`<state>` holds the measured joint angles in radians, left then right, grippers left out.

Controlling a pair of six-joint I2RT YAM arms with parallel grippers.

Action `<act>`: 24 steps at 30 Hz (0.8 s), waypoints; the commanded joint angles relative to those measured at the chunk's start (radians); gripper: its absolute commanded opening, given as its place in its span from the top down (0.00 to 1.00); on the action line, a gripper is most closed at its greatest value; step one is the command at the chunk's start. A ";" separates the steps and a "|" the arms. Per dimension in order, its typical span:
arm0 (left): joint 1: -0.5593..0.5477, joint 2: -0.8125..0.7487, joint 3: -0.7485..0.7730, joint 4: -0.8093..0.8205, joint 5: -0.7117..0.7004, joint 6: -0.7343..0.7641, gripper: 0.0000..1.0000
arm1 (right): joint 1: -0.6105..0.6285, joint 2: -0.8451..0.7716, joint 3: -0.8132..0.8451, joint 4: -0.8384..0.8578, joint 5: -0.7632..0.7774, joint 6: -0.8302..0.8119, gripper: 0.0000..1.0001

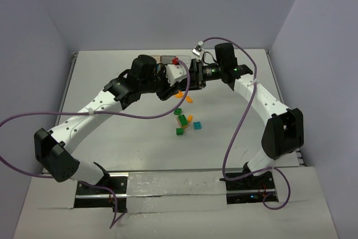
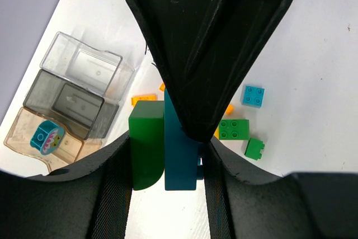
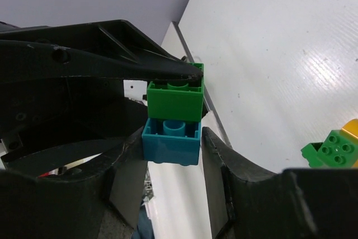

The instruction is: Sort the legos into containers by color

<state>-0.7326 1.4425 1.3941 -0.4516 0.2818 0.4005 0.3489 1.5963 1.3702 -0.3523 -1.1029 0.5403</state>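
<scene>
Over the table's (image 1: 112,138) far middle, the left gripper (image 2: 165,148) pinches a green-and-teal brick pair (image 2: 146,138); the right gripper (image 3: 171,148) seems to press its jaws against the teal brick (image 3: 170,137). Loose legos (image 1: 182,120) lie nearer.

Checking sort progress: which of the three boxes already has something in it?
The orange-tinted box, at the end of the row: a teal piece lies inside it. The grey box and the clear box look empty.
</scene>
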 commanded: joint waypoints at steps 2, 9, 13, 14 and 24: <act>-0.007 -0.008 0.065 0.061 0.043 -0.018 0.96 | -0.001 0.002 0.036 -0.028 0.029 -0.031 0.56; -0.010 -0.025 0.042 0.044 0.063 -0.017 0.71 | -0.001 0.004 0.067 -0.067 0.047 -0.077 0.96; -0.005 -0.041 0.029 0.026 0.073 -0.033 0.19 | -0.003 -0.009 0.090 -0.144 0.061 -0.184 1.00; 0.003 -0.048 0.027 0.015 0.090 -0.035 0.10 | -0.007 -0.019 0.095 -0.176 0.068 -0.237 1.00; 0.279 -0.167 0.046 -0.172 0.593 -0.094 0.01 | -0.053 -0.036 0.148 -0.522 0.180 -0.760 1.00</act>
<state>-0.5393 1.3424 1.3941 -0.5407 0.5936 0.3452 0.3066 1.5955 1.4743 -0.7177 -0.9783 0.0628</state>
